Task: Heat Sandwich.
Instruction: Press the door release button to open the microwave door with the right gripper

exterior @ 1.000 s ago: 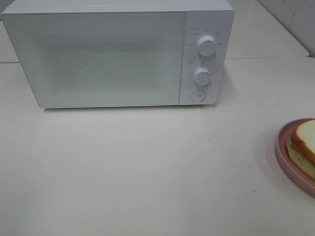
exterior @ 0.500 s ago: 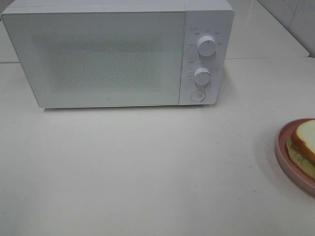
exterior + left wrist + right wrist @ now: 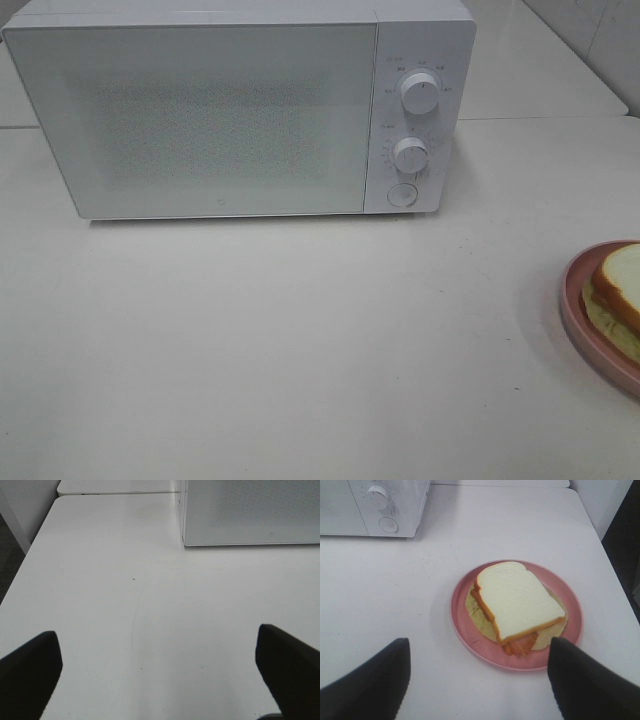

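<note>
The sandwich [image 3: 517, 602], likely soft, light and easy to squash, lies on the plate [image 3: 485, 650], so I would grip the rim; left gripper [image 3: 157, 645] and right gripper [image 3: 480, 650] stand apart, empty.

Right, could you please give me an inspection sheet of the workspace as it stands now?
Surface: white table, with a faint curved mark in the left wrist view.
Job's things: sandwich lies on a pink plate, cut off by the right edge of the high view; microwave at the back, door shut.
Clutter: nothing seen.
Grippers: left gripper open, empty, over bare table; right gripper open, empty, facing the plate without touching it.
Cables: nothing seen.
Surroundings: dark floor beyond the table edge.
</note>
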